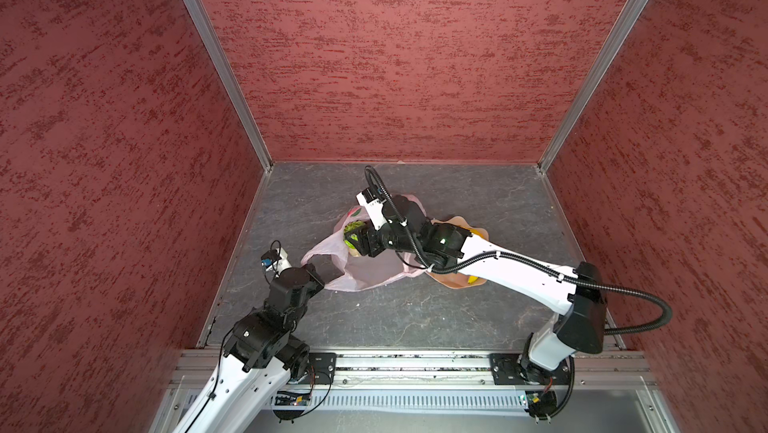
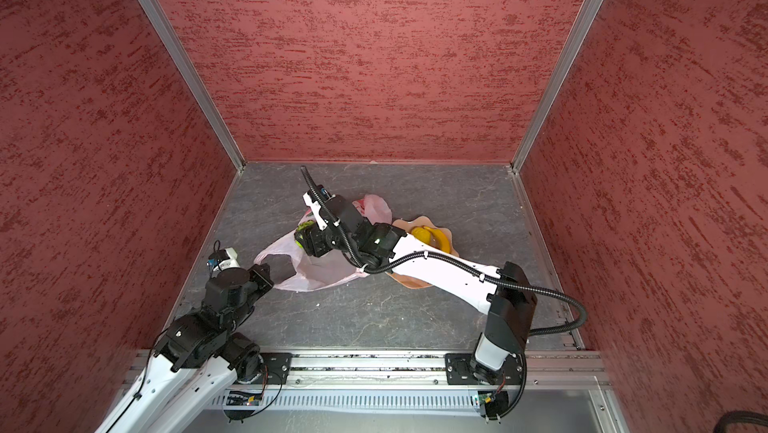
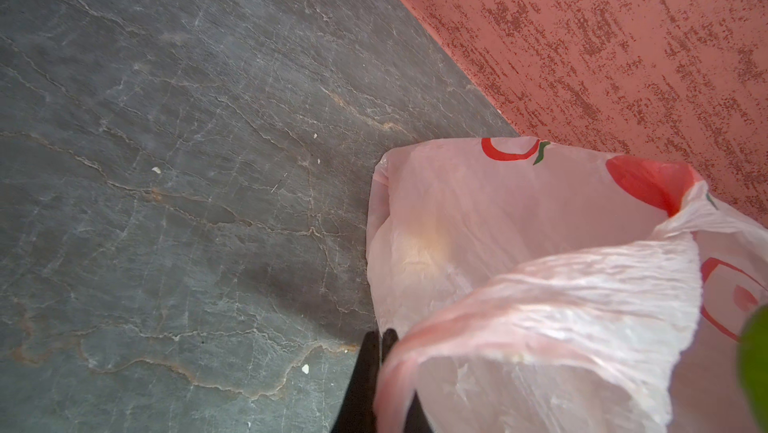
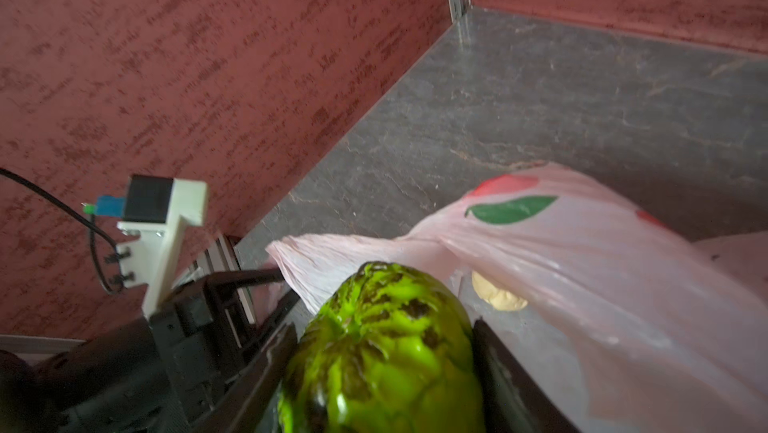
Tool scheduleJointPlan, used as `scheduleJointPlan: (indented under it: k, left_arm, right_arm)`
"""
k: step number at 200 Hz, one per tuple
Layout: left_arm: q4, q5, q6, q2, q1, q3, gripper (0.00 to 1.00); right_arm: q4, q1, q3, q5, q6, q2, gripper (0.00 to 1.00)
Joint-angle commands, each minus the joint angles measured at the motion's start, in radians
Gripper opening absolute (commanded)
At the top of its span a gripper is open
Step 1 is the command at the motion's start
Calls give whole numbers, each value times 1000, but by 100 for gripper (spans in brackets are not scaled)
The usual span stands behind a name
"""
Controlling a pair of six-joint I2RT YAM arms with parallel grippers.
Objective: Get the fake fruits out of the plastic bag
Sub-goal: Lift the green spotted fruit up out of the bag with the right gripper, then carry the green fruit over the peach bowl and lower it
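Observation:
The pale-pink plastic bag [image 1: 368, 271] [image 2: 320, 273] lies crumpled on the grey floor, its mouth facing up. My left gripper [image 1: 314, 272] [image 3: 380, 333] is shut on the bag's handle edge and holds it up. My right gripper [image 1: 354, 240] [image 4: 382, 327] is shut on a green fake fruit [image 1: 353, 228] [image 4: 382, 352] just above the bag's mouth. A beige lumpy fruit [image 4: 498, 296] lies inside the bag [image 4: 582, 264] and shows faintly through the plastic [image 3: 424, 244]. In a top view a yellow banana [image 2: 432, 237] rests in the bowl.
A peach scalloped bowl [image 1: 451, 283] [image 2: 409, 283] sits right of the bag, partly under my right arm. Red textured walls close in three sides. A metal rail [image 1: 415, 364] runs along the near edge.

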Motion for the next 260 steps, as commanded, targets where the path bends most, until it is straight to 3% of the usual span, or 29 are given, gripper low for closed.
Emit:
scheduleJointPlan:
  k: [1, 45, 89, 139, 205, 260]
  left_arm:
    - [-13, 5, -5, -13, 1, -6, 7]
    - [-5, 5, -6, -20, 1, -16, 8]
    - [4, 10, 5, 1, 0, -9, 8]
    - [3, 11, 3, 9, 1, -9, 8]
    - [-33, -6, 1, 14, 2, 5, 8]
    - [-68, -15, 0, 6, 2, 14, 8]
  right_arm:
    - [31, -16, 55, 54, -30, -11, 46]
    - [-30, -90, 39, 183, -22, -95, 46]
    - [-72, -236, -136, 305, 46, -274, 47]
    - [-140, -400, -333, 361, 106, -408, 47]
    - [-123, -459, -487, 369, 141, -389, 47]
    - [-51, -463, -481, 316, 107, -272, 49]
